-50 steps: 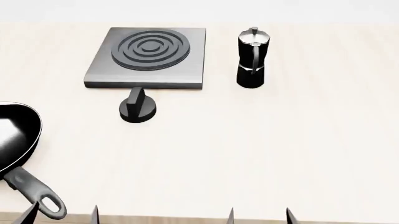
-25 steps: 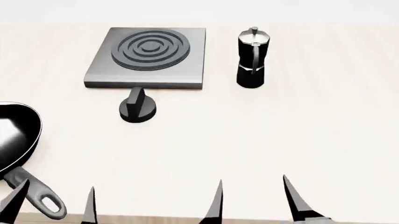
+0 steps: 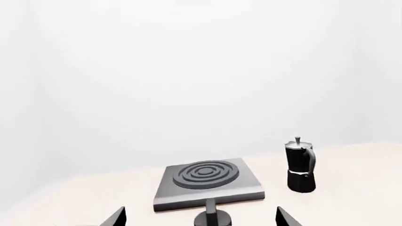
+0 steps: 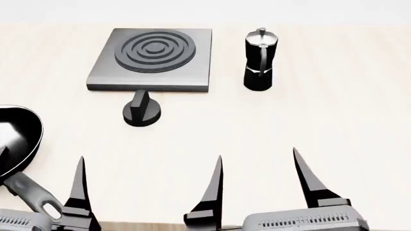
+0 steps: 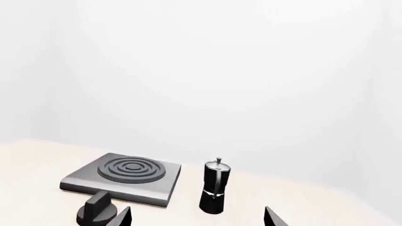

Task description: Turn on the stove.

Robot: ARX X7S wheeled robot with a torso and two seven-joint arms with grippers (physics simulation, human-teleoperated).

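The stove is a flat grey metal slab with a ringed burner at the table's far side. Its black ridged knob stands on the table just in front of it. My left gripper is open and empty near the front edge, well short of the knob. My right gripper is open and empty at the front right. In the left wrist view the stove and the knob lie straight ahead between the open fingers. In the right wrist view the stove and knob are ahead and off to one side.
A black-and-silver moka pot stands upright right of the stove; it also shows in the left wrist view and the right wrist view. A black frying pan lies at the left edge, its handle beside my left gripper. The light wooden table spreads out around them.
Both grippers have come further into the head view from the bottom edge, reaching forward over the table's front. The stove, knob, pot and pan have not moved.
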